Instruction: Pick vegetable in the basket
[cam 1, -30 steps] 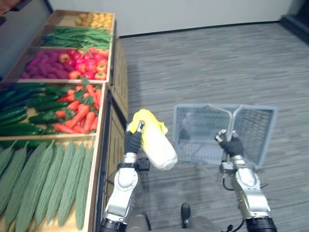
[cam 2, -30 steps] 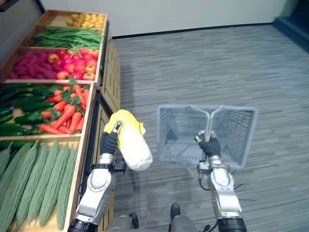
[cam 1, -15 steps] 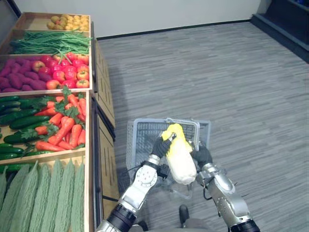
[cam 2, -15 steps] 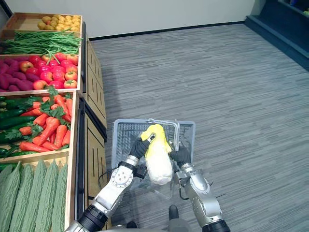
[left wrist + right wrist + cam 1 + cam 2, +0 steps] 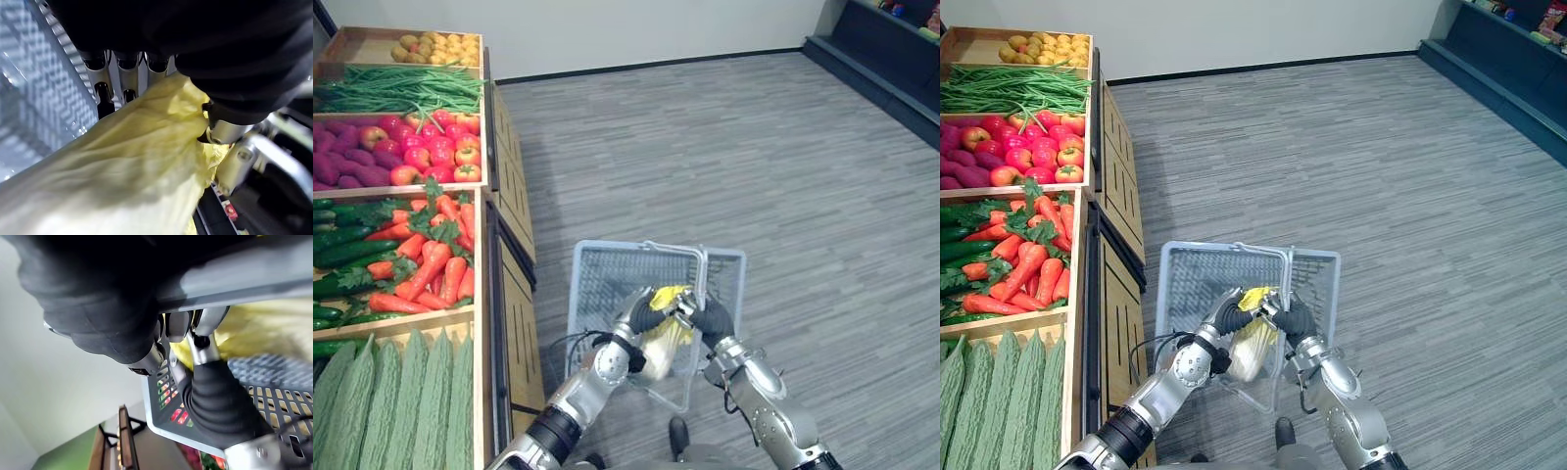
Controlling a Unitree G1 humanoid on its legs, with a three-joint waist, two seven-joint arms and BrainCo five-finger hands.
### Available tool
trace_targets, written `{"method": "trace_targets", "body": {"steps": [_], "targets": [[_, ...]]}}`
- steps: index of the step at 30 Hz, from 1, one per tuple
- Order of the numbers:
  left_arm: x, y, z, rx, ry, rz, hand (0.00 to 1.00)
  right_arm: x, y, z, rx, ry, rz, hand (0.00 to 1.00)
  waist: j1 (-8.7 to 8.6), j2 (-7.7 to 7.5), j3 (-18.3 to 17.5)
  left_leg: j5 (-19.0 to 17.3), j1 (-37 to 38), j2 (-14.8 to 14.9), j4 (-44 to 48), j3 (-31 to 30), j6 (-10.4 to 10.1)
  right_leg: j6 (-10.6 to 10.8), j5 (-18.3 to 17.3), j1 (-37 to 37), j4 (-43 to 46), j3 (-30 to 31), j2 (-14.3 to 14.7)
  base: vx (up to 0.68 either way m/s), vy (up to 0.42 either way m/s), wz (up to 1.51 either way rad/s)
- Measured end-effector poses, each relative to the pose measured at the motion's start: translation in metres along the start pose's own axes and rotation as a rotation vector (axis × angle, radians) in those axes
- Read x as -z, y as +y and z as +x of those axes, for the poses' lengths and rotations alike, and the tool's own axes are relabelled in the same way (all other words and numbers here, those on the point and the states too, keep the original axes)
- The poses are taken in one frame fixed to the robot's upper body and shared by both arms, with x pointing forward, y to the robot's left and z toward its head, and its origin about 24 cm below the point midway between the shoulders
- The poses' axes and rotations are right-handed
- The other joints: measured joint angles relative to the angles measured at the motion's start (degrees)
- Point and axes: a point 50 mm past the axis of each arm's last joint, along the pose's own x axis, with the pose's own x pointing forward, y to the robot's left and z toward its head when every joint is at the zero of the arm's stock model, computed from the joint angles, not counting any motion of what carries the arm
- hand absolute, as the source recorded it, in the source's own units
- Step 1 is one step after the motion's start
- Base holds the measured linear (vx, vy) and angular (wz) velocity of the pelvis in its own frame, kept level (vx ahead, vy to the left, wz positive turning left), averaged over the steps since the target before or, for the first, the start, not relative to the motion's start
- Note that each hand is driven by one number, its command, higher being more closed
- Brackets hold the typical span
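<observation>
While the left hand [image 5: 644, 313] curls round the yellow napa cabbage [image 5: 666, 338] in the grey basket [image 5: 607, 266], lower centre, the right hand [image 5: 713, 319] clasps the basket's handle [image 5: 703, 274].

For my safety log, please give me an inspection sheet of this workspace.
Surface: grey striped carpet floor.
Job's things: pale yellow leafy cabbage inside grey mesh plastic basket.
Clutter: nothing seen.
Robot hands: left robot hand shut on the cabbage; right robot hand shut on the basket's metal handle.
Cables: thin black cables along the robot's arms.
Surroundings: wooden produce shelf at the robot's left, with orange carrots, green ridged gourds and red round fruits; white wall behind.
</observation>
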Motion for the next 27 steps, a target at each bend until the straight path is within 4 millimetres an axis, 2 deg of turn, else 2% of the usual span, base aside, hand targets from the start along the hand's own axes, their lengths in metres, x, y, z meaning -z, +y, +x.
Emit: {"method": "trace_targets", "body": {"steps": [2, 4, 7, 10, 11, 13, 15, 17, 19, 21, 22, 27], "targets": [[0.002, -0.015, -0.009, 0.053, 0.014, 0.001, 0.0, 0.003, 0.002, 0.0, -0.012, 0.008, 0.009, 1.0, 0.39, -0.02, 0.0, 0.0, 0.0, -0.1, -0.1, -0.1, 0.0, 0.0, 0.0, 0.0, 0.0, 0.0, -0.1, -0.01, 0.006, 0.03], [0.002, -0.023, -0.01, 0.088, 0.019, 0.006, 0.0, 0.006, 0.005, -0.002, -0.023, 0.021, 0.016, 1.0, 0.62, -0.09, 0.0, 0.0, 0.0, -0.1, -0.1, -0.1, 0.0, 0.0, 0.0, 0.0, 0.0, 0.0, -0.1, 0.0, 0.0, 0.0], [0.001, -0.026, -0.005, 0.092, 0.024, 0.006, 0.0, 0.016, 0.003, -0.011, 0.003, 0.049, 0.041, 1.0, 0.41, -0.11, 0.0, 0.0, 0.0, -0.1, -0.2, 0.0, 0.0, 0.0, 0.0, 0.0, 0.0, 0.0, -0.1, 0.0, 0.0, 0.0], [-0.008, -0.021, -0.002, 0.064, -0.005, 0.008, 0.0, 0.017, -0.005, -0.018, 0.058, 0.046, 0.048, 1.0, 0.04, -0.14, 0.0, 0.0, 0.1, -0.3, -0.8, 0.1, 0.0, 0.5, -0.4, -0.1, 0.0, 0.0, -0.1, -0.01, -0.007, 0.0], [-0.02, -0.015, -0.004, 0.041, -0.052, -0.011, 0.0, 0.013, -0.013, -0.021, 0.111, 0.027, 0.021, 1.0, -0.03, -0.14, 0.0, 0.0, 0.2, -0.7, -1.7, 0.1, 0.0, 1.0, -0.7, -0.1, 0.0, -0.1, -0.1, -0.04, -0.018, 0.0], [-0.03, 0.0, -0.007, -0.036, -0.093, -0.065, 0.0, 0.006, -0.023, -0.022, 0.183, -0.013, -0.004, 1.0, 0.02, -0.16, -0.1, 0.0, 0.4, -0.7, -2.0, 0.2, 0.0, 1.1, -0.8, -0.1, 0.0, -0.2, 0.0, -0.02, -0.009, 0.0], [-0.031, 0.013, -0.006, -0.118, -0.096, -0.156, 0.0, 0.001, -0.032, -0.025, 0.253, -0.032, -0.039, 1.0, 0.19, -0.08, -0.2, 0.4, 1.0, -0.7, -1.9, 0.2, 0.2, 1.2, -0.8, 0.0, 0.1, -0.2, 0.0, 0.02, 0.0, 0.01], [-0.027, 0.03, -0.007, -0.212, -0.084, -0.223, 0.0, -0.004, -0.043, -0.031, 0.318, -0.048, -0.075, 1.0, 0.6, 0.12, -0.4, 0.4, 1.0, -0.7, -2.0, 0.2, 0.2, 1.2, -0.8, 0.0, 0.1, -0.4, 0.0, 0.03, 0.008, 0.03], [-0.017, 0.056, -0.022, -0.339, -0.064, -0.32, 0.0, -0.008, -0.058, -0.04, 0.408, -0.051, -0.121, 1.0, 0.43, 0.37, -0.6, 0.4, 1.1, -0.6, -2.3, 0.1, 0.2, 1.2, -0.8, 0.1, 0.1, -0.8, 0.0, 0.01, 0.002, 0.02], [-0.004, 0.073, -0.038, -0.441, -0.037, -0.405, 0.0, -0.007, -0.073, -0.051, 0.508, -0.038, -0.151, 1.0, 0.59, 0.77, -1.0, 0.4, 1.2, -0.5, -2.6, -0.1, 0.2, 1.2, -0.8, 0.2, 0.1, -1.5, 0.0, 0.03, 0.002, 0.09], [0.007, 0.078, -0.045, -0.484, 0.003, -0.449, 0.0, -0.006, -0.081, -0.058, 0.556, -0.026, -0.159, 1.0, 1.37, 1.22, -1.4, 0.4, 1.5, -0.5, -2.9, -0.2, 0.2, 1.2, -0.8, 0.4, 0.1, -1.6, 0.0, 0.03, 0.004, 0.07], [0.034, 0.068, -0.073, -0.525, 0.136, -0.557, 0.0, -0.003, -0.096, -0.077, 0.672, 0.006, -0.208, 1.0, 1.85, 1.91, -2.1, 0.4, 1.9, -0.6, -3.4, -1.1, 0.2, 1.2, -0.9, 1.2, 0.1, -2.5, -0.2, -0.01, 0.007, 0.11]]}}
